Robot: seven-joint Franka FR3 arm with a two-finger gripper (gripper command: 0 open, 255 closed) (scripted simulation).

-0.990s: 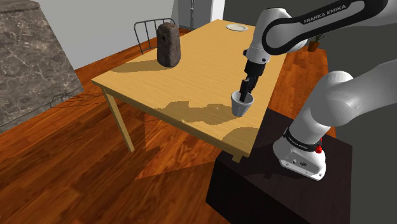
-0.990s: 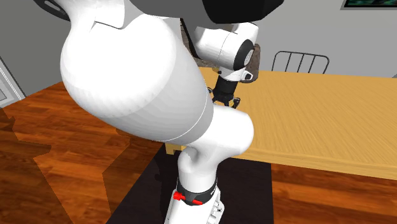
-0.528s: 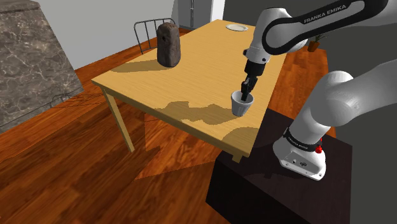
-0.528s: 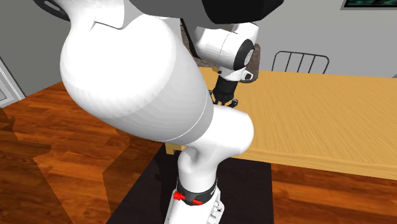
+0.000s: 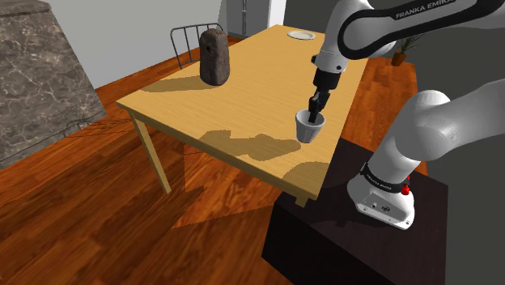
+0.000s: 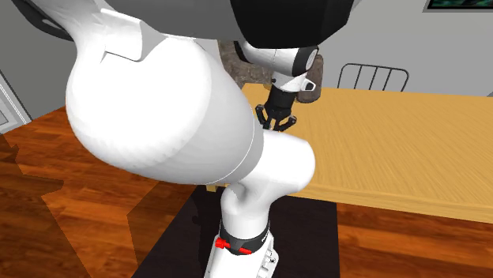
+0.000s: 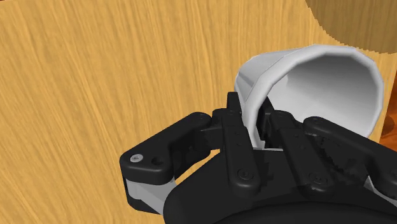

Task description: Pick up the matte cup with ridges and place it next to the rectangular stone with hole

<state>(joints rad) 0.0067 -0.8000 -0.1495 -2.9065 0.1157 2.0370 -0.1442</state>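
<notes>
Gripping state: the gripper [image 7: 253, 116] is clamped on one wall of the cup [image 5: 308, 129], with one finger inside the rim and one outside.
Cup location: right of centre in the shoulder view, mouth up, over the bench [image 5: 235, 105] near the edge closest to the stand [image 5: 324, 243]. It is drawn pale grey-white. Whether its base touches the wood cannot be told.
Target location: the dark stone [image 5: 214, 57] stands upright at the upper left of centre, well apart from the cup.
Step in hand: judged to be the lift and carry.
Procedure: raise the cup straight up until its base is plainly off the bench, then travel toward the upper left of the frame. Keep the wrist level.
Set-down: choose bare wood just beside the stone, not touching it. Lower until the base sits flat before releasing.
Hazard: a pinch on a single wall may let the cup pivot or slip, so move slowly. A knock could topple the stone.
Clearance: the small plate [image 5: 300, 35] at the top of the frame lies off the likely path.
</notes>
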